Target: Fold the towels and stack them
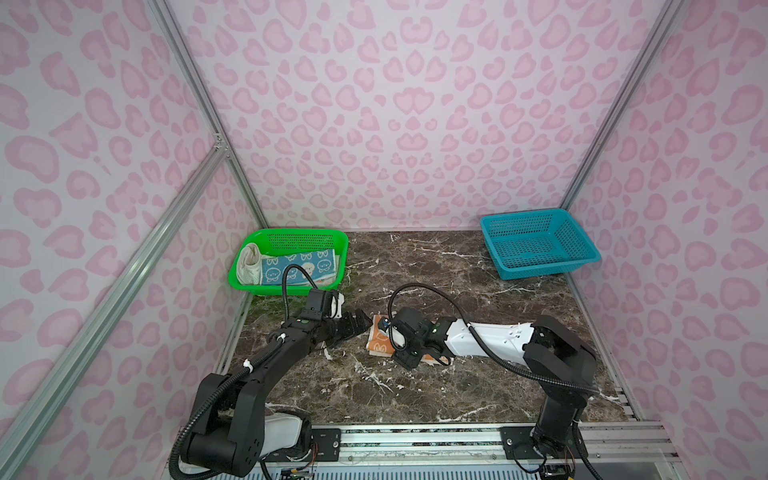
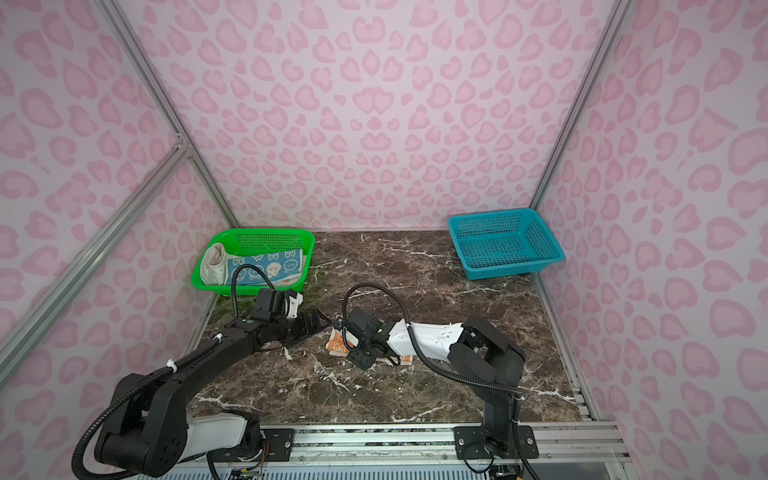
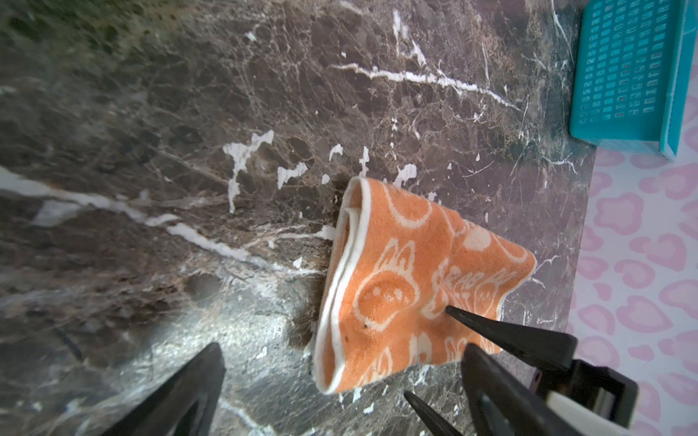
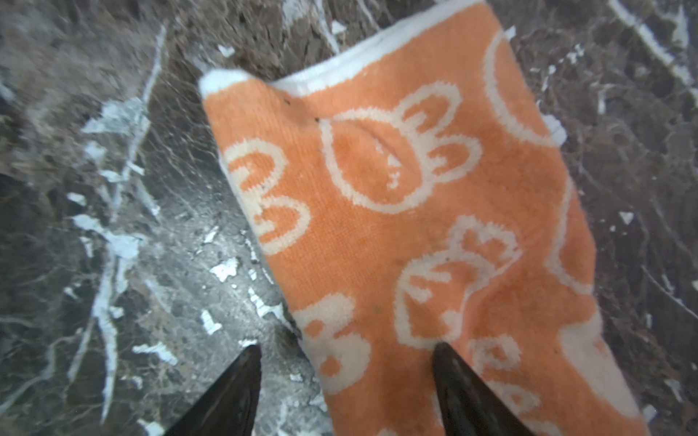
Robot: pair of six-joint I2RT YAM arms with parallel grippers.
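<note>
My left arm reaches forward and inward, the left tool spread wide and gripping nothing. My right arm lies low, stretched leftward, wrist tipped down; the right tool stands parted too, close beside the left tool.

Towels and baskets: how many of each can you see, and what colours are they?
Towels: 3 (orange towel, blue towel, white towel)
Baskets: 2 (green basket, blue basket)
Total: 5
</note>
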